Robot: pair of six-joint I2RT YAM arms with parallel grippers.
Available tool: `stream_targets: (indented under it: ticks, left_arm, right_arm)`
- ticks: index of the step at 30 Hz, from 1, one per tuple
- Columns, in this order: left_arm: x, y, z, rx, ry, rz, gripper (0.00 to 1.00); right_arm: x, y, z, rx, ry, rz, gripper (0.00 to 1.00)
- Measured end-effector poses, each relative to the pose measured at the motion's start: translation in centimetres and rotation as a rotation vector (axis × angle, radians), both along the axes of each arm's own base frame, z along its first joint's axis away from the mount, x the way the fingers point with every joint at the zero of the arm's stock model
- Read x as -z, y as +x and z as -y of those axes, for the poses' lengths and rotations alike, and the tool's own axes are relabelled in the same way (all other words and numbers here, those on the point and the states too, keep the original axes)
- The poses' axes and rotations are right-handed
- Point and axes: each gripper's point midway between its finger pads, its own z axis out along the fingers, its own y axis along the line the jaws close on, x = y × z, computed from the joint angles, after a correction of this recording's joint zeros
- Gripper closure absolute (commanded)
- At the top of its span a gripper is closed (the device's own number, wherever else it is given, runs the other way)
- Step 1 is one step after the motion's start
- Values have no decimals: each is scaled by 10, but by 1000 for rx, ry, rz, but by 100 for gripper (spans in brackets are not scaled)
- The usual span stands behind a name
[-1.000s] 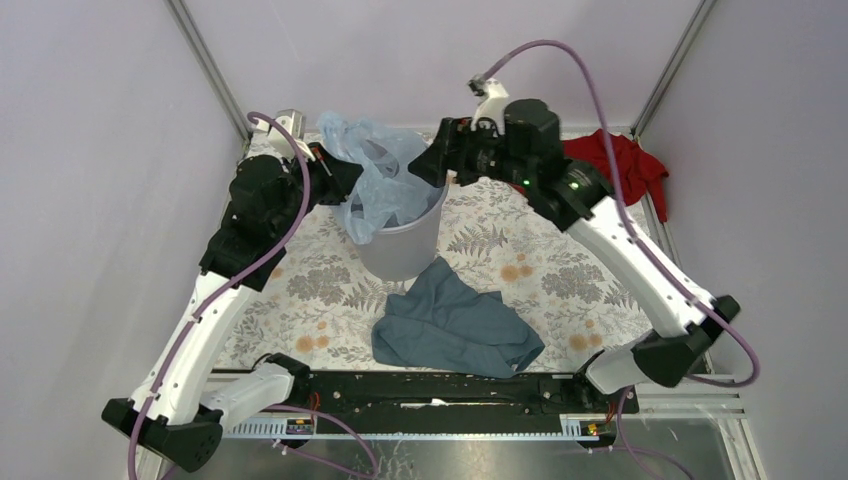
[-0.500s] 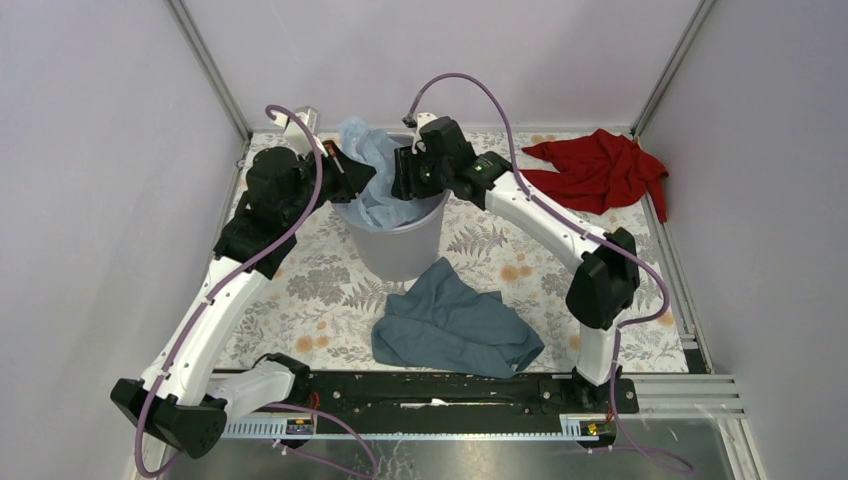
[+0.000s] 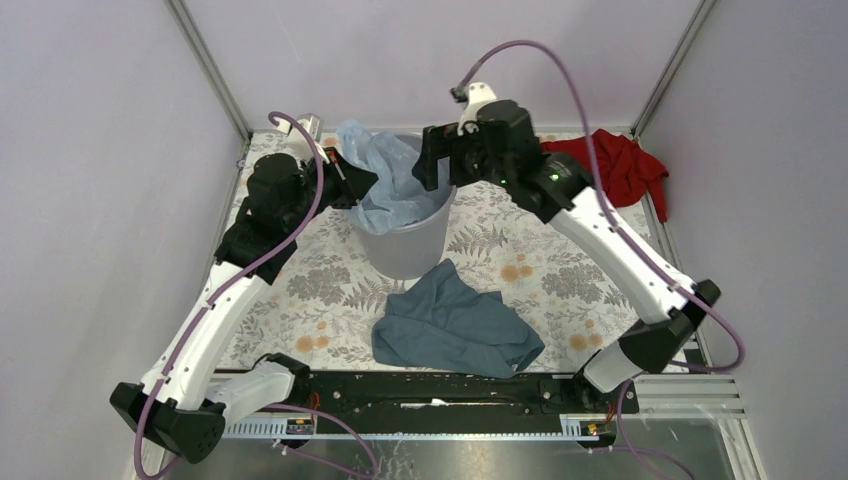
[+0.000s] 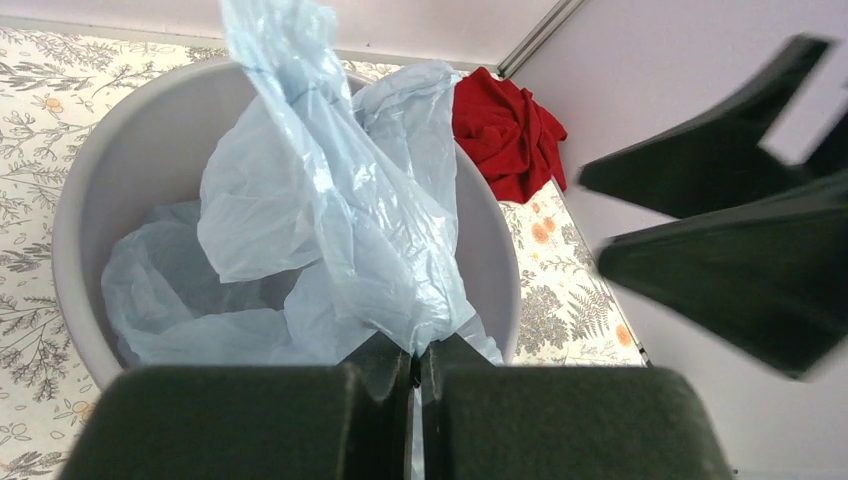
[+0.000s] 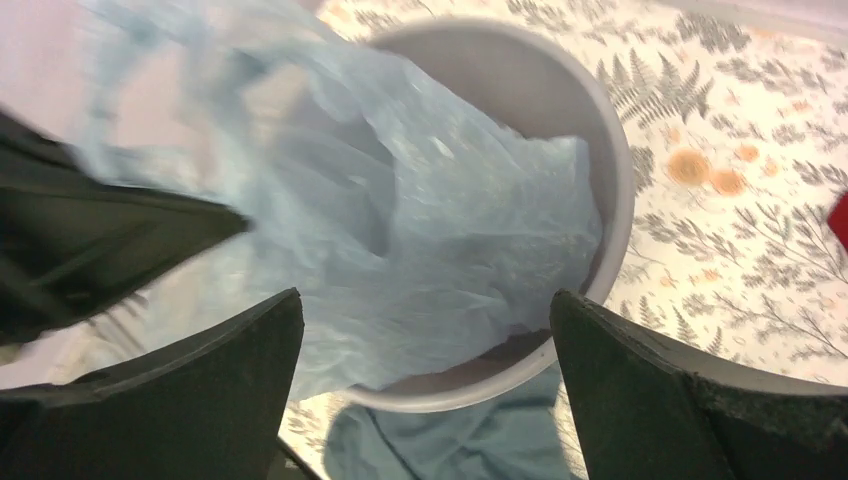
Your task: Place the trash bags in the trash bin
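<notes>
The pale-blue trash bag (image 3: 392, 183) hangs partly inside the round light-grey trash bin (image 3: 405, 250) at the back centre of the table, with a peak sticking up over the left rim. My left gripper (image 3: 366, 182) is shut on a bunched fold of the bag (image 4: 330, 230) at the bin's left rim (image 4: 80, 200). My right gripper (image 3: 432, 165) is open and empty above the bin's right side; the bag (image 5: 400, 220) and bin (image 5: 610, 180) lie below its spread fingers.
A slate-blue cloth (image 3: 455, 322) lies on the table just in front of the bin. A red cloth (image 3: 615, 165) lies at the back right, also seen in the left wrist view (image 4: 505, 130). Pale lilac walls with metal corner posts close in the back.
My right gripper has risen and drawn back from inside the bin to above its right rim, jaws open. The left gripper holds the bag nearly still at the left rim.
</notes>
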Motion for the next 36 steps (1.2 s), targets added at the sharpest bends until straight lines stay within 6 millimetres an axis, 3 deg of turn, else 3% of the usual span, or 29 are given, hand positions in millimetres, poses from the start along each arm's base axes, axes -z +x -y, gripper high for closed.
stream_targets:
  ticks: [2,5,9,14,20,22,24,25,26,28,29,32,36]
  left_arm:
    - [3,0,0,0,0,-3,99]
    - [5,0,1,2,-3,-5,99]
    - [2,-1,3,12,-22,0,100]
    - [-2,-3,6,29,-39,6,99]
    - [-3,-4,7,34,-48,4,100]
    - [-4,-4,8,37,-52,5,99]
    - [-4,-4,9,41,-55,4,97]
    - [-4,-4,9,42,-56,4,90]
    - [-5,-4,9,43,-57,5,76]
    - [-5,-4,9,41,-60,5,39]
    - [-5,-4,8,41,-52,9,27]
    - [2,-4,3,11,-29,-19,12]
    - [5,-10,-11,-43,20,-59,6]
  right_arm:
    - [-31,-9,3,-7,70,35,0]
    - [-61,-17,-7,-41,188,49,3]
    - [-84,-17,-39,-100,372,-2,30]
    - [-81,-2,-75,-114,530,-108,32]
    - [-67,12,-92,-84,596,-179,34]
    - [-66,16,-95,-77,611,-187,39]
    - [-66,18,-97,-69,626,-191,57]
    - [-66,20,-98,-67,636,-191,71]
    - [-67,21,-99,-67,646,-189,83]
    - [-70,22,-101,-73,664,-185,97]
    - [-71,22,-101,-77,672,-181,100]
    - [-69,22,-103,-94,679,-162,100]
    - [-49,10,-98,-125,632,-167,100]
